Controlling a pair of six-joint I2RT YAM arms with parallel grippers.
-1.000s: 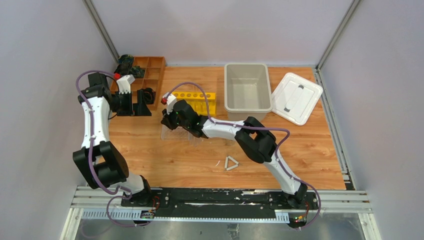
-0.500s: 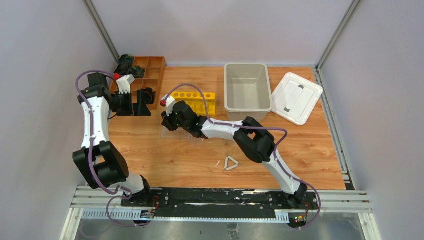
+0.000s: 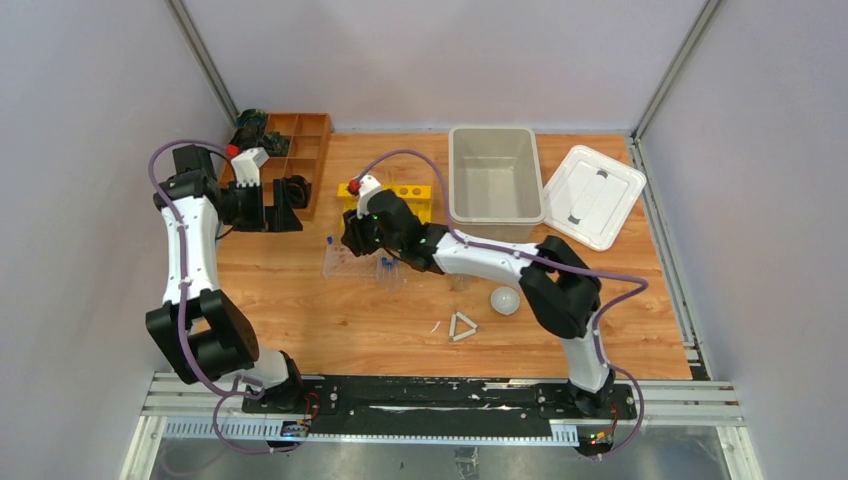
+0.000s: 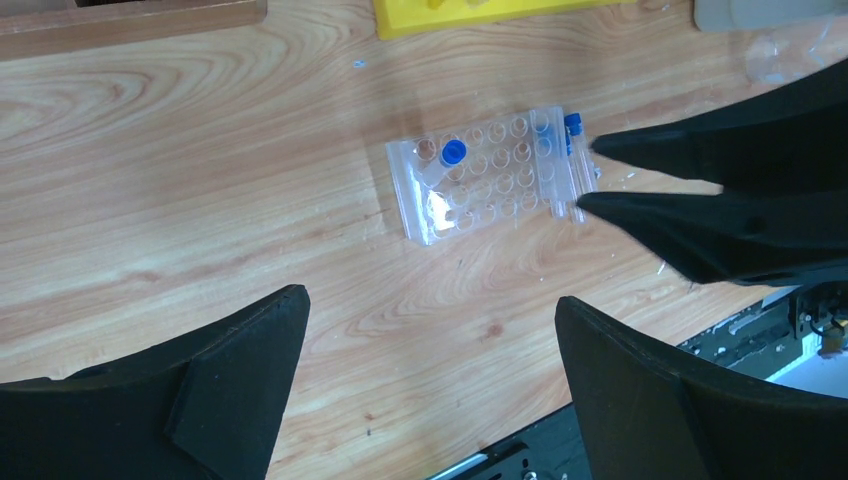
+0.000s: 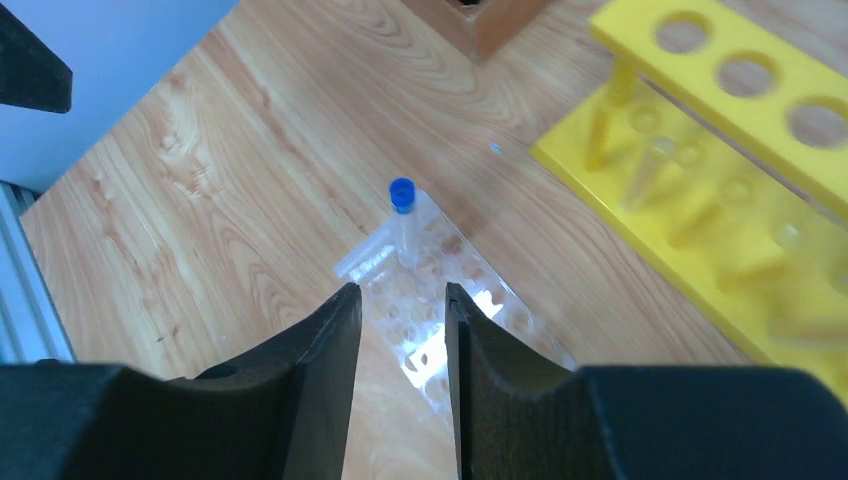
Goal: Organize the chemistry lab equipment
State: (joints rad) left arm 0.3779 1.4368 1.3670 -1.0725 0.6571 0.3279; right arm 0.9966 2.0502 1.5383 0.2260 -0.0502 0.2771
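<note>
The clear plastic tube rack (image 3: 358, 263) lies on the table left of centre. One blue-capped tube (image 5: 402, 208) stands in its corner, also seen in the left wrist view (image 4: 452, 153). Another blue-capped tube (image 4: 572, 135) sits at the rack's other end. My right gripper (image 5: 400, 298) hovers just over the rack (image 5: 440, 290), jaws slightly apart with nothing between them; in the top view it (image 3: 355, 243) is above the rack's far edge. My left gripper (image 4: 430, 330) is wide open and empty, held high by the wooden tray (image 3: 290, 200). The white round dish (image 3: 505, 300) and small white triangle (image 3: 462, 326) lie nearer the front.
A yellow tube rack (image 3: 400, 195) stands behind the clear one. A grey bin (image 3: 495, 205) and its white lid (image 3: 592, 195) are at the back right. The wooden compartment tray (image 3: 300, 140) holds black objects at the back left. A clear glass piece (image 4: 785, 55) lies beside the bin.
My right arm has pulled back and up from the clear rack, uncovering blue-capped tubes in the rack and the white dish. The left arm has barely moved.
</note>
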